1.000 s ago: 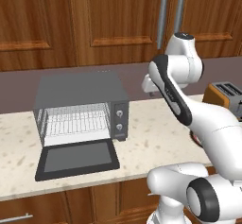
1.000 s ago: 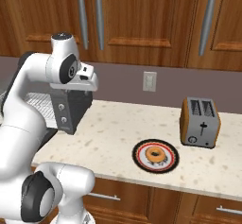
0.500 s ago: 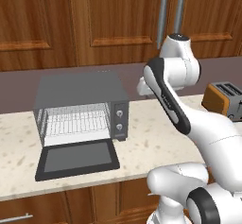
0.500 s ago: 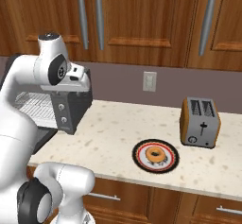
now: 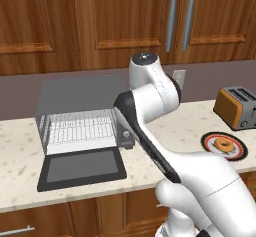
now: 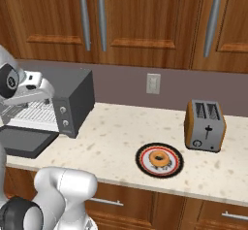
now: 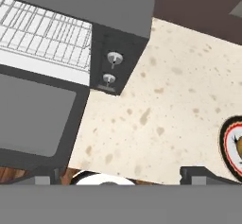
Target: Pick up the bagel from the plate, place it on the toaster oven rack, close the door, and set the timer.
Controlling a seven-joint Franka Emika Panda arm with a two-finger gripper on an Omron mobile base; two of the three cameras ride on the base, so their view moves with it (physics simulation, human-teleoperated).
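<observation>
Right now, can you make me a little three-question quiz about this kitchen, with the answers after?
1. True or false: the dark grey toaster oven's door is shut.
2. What sits on the round red-rimmed plate?
A. a golden-brown ring-shaped bagel
B. a spoon
C. nothing
3. Fill in: the orange slot toaster stands on the speckled ______.

Key: 1 false, it lies folded down flat. 2 A. 3 counter.

Orange slot toaster (image 6: 205,125) on speckled counter (image 6: 121,132) under wooden cabinets (image 6: 145,20)
</observation>
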